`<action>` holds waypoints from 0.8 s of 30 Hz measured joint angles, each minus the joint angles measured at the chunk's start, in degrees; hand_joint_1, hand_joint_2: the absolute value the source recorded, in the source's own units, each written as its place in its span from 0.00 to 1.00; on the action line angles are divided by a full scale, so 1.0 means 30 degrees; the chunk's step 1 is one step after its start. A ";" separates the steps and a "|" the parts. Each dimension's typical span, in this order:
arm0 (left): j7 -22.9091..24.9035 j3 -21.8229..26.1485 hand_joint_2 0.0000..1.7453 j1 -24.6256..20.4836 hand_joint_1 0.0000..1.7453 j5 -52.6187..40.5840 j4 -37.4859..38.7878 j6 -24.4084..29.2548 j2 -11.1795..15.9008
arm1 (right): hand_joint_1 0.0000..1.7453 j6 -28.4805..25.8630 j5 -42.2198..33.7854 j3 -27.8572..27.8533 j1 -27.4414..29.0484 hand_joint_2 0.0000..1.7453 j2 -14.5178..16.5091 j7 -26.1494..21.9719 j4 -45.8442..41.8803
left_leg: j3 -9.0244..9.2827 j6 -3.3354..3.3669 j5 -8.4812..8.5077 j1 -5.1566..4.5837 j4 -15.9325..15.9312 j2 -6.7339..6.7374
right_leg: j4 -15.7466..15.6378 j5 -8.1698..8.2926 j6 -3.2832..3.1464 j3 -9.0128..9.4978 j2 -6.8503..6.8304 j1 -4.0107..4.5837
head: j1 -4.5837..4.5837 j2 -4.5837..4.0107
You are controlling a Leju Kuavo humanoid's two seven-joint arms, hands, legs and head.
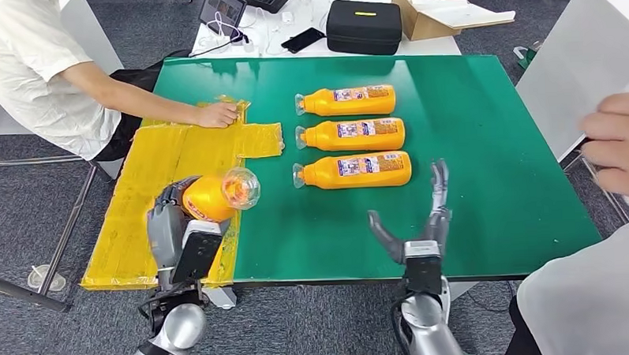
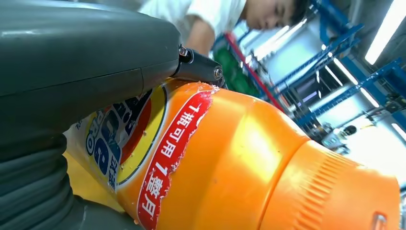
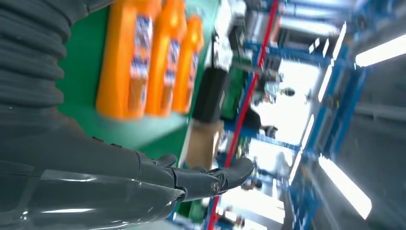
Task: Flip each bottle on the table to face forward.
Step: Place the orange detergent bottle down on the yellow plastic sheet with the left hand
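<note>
My left hand (image 1: 171, 222) grips an orange bottle (image 1: 216, 195) above the yellow mat, its clear cap end pointing right. Up close, the same bottle (image 2: 230, 163) shows a red and blue label under my left hand (image 2: 72, 72). Three more orange bottles lie in a column on the green table, caps to the left: far (image 1: 348, 101), middle (image 1: 353, 134) and near (image 1: 357, 170). My right hand (image 1: 420, 225) hovers open, fingers spread, just in front of the near bottle. The right wrist view shows that hand (image 3: 143, 177) empty with the bottles (image 3: 143, 57) beyond.
A person sits at the far left, their hand (image 1: 217, 114) resting on the yellow mat (image 1: 169, 163). Another person's hand (image 1: 618, 139) reaches in at the right edge. A black case (image 1: 363, 26) and a cardboard box (image 1: 436, 11) stand behind the green table (image 1: 492, 140).
</note>
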 joint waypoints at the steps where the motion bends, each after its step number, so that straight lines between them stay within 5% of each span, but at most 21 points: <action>1: 0.0221 0.0137 1.00 -0.0111 1.00 -0.0488 0.0142 0.0002 0.0086 | 0.00 -0.0006 -0.0009 -0.0227 0.0131 1.00 0.0000 0.0000 -0.0311 | 0.0001 0.0000 0.0000 0.0000 0.0000 0.0000 | 0.0000 0.0001 0.0001 0.0000 0.0000 0.0000 | 0.0000 0.0000; 6: 0.1701 0.0466 1.00 -0.0503 1.00 -0.2728 0.0770 -0.0332 0.0349 | 0.00 0.0231 -0.0042 -0.0892 0.0454 1.00 0.0018 0.0000 -0.1186 | 0.0002 0.0000 0.0000 0.0000 0.0000 0.0003 | 0.0000 0.0001 0.0001 -0.0002 0.0001 0.0000 | -0.0002 -0.0002; 12: 0.3660 0.0435 1.00 -0.2087 1.00 -0.5264 0.3683 -0.5476 0.0644 | 0.00 0.1984 -0.0087 -0.1202 0.0434 1.00 0.0384 0.0000 -0.1031 | 0.0002 -0.0011 0.0010 0.0002 0.0000 0.0001 | 0.0002 0.0003 -0.0003 -0.0003 0.0001 0.0002 | -0.0004 -0.0002; 18: 0.3698 0.0384 1.00 -0.4279 0.99 -0.5240 0.7656 -0.7391 0.0648 | 0.00 0.2402 -0.0146 -0.1198 0.0123 1.00 0.0809 0.0000 -0.0256 | 0.0002 -0.0027 0.0028 0.0003 0.0000 0.0003 | 0.0009 0.0011 -0.0002 0.0000 0.0001 0.0003 | 0.0000 -0.0002; 21: 0.4020 0.0226 1.00 -0.5062 0.81 -0.5727 0.8890 -0.7608 0.0646 | 0.00 0.2499 -0.0200 -0.1191 -0.0029 1.00 0.0905 0.0000 0.0053 | 0.0000 -0.0027 0.0028 0.0003 0.0000 0.0001 | 0.0010 0.0010 -0.0002 0.0001 -0.0001 0.0001 | 0.0000 -0.0002; 24: 0.4748 -0.0127 1.00 -0.5977 0.37 -0.6673 1.0296 -0.8030 0.0641 | 0.00 0.2616 -0.0244 -0.1144 -0.0258 1.00 0.0967 0.0000 0.0363 | -0.0001 -0.0027 0.0027 0.0003 0.0000 0.0001 | 0.0009 0.0010 -0.0002 0.0000 0.0000 0.0001 | -0.0004 -0.0002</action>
